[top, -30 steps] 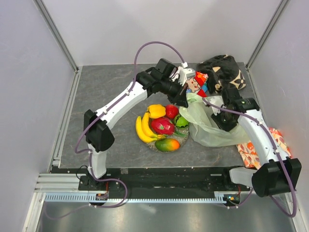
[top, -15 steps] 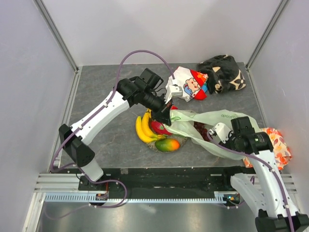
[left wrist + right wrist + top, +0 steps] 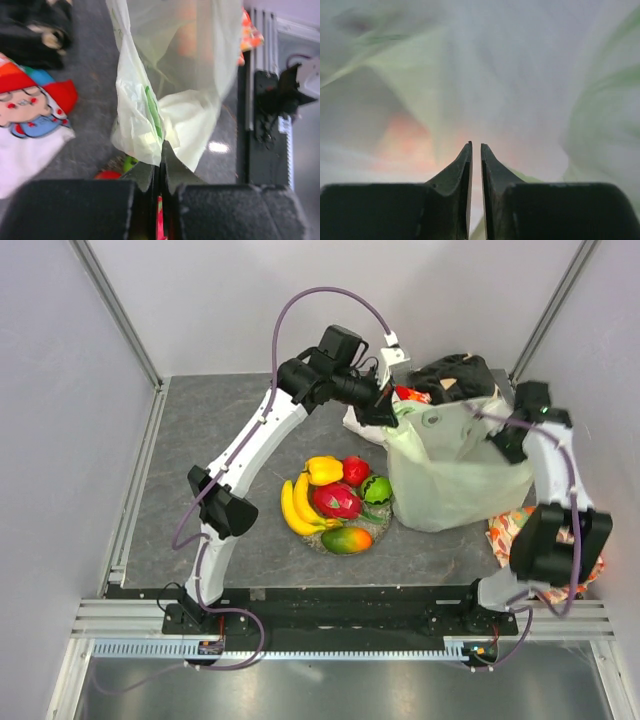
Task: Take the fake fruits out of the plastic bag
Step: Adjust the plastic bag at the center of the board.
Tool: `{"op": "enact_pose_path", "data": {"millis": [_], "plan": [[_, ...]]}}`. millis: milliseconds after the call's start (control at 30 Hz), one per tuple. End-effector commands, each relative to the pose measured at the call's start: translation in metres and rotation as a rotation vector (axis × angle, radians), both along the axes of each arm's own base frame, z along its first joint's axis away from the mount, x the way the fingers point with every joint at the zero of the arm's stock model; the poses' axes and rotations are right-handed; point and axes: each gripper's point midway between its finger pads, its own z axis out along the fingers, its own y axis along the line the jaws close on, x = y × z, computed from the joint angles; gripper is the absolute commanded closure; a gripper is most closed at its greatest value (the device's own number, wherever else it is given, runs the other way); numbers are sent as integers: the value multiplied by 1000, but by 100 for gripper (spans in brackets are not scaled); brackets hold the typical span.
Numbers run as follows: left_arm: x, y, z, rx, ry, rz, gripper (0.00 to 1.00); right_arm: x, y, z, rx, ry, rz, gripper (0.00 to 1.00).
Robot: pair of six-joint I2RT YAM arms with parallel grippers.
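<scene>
arms (image 3: 250, 445): white links, black joints | cables (image 3: 300, 302): purple | left tool (image 3: 160, 145): black tapered fingers (image 3: 172, 170)

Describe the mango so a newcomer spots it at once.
On the grey table, find the fruit pile left of the pale green plastic bag. The mango lies at the pile's near edge, toward the arm bases, beside the tips of the bananas. It alone shades from green through orange to red.

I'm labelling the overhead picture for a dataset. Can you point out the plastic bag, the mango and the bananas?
plastic bag (image 3: 450, 482): top external view, on its pale green side wall.
mango (image 3: 347, 539): top external view, middle of the fruit.
bananas (image 3: 293, 508): top external view, middle of the yellow bunch.
</scene>
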Motion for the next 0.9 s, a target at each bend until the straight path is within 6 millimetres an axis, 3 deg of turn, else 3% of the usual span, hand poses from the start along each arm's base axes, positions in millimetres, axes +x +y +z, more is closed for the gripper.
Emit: {"op": "enact_pose_path", "data": {"millis": [0, 33, 67, 100, 133, 233, 300, 333, 367, 400, 433, 467, 500, 533, 567, 667, 700, 767, 833, 867], "plan": [[33, -10, 85, -272, -184, 110, 98, 76, -98, 62, -57, -246, -232, 84], [37, -14, 105, -335, -241, 107, 98, 86, -107, 66, -41, -271, -255, 85], [33, -14, 137, -399, -289, 100, 98, 91, -111, 83, -25, -318, -271, 84], [32, -14, 150, -427, -317, 98, 98, 100, -117, 122, -23, -424, -286, 84], [32, -12, 171, -471, -372, 105, 98, 104, -110, 142, 6, -481, -269, 84], [21, -6, 198, -524, -450, 92, 98, 93, -82, 196, 83, -613, -211, 82], [4, 0, 200, -517, -442, 36, 98, 68, -57, 200, 131, -617, -166, 82], [-2, 1, 194, -501, -419, 20, 98, 57, -47, 193, 159, -602, -147, 82], [-10, 4, 170, -441, -339, 5, 98, 44, -40, 183, 169, -578, -144, 82], [-18, 5, 153, -409, -284, -23, 98, 17, -27, 150, 191, -507, -149, 82], [-24, 7, 134, -369, -224, -34, 98, 1, -21, 129, 192, -453, -134, 83], [-35, 13, 97, -297, -124, -42, 98, -27, -13, 75, 213, -317, -153, 83], [-43, 16, 73, -258, -60, -56, 98, -48, -6, 64, 198, -289, -141, 84], [-51, 20, 53, -221, -22, -68, 98, -67, -3, 40, 201, -203, -150, 86], [-61, 25, 9, -145, 68, -72, 98, -93, -3, 1, 192, -72, -190, 86], [-82, 38, -55, 12, 159, -73, 98, -141, 5, -64, 209, 151, -203, 82], [-89, 44, -78, 83, 229, -75, 98, -148, 6, -74, 214, 194, -204, 80], [-97, 47, -93, 126, 295, -83, 99, -151, 9, -80, 226, 202, -191, 76], [-102, 47, -97, 131, 300, -95, 98, -147, 20, -73, 287, 191, -165, 60], [-101, 46, -96, 130, 284, -94, 98, -135, 21, -56, 305, 154, -137, 52]]}}
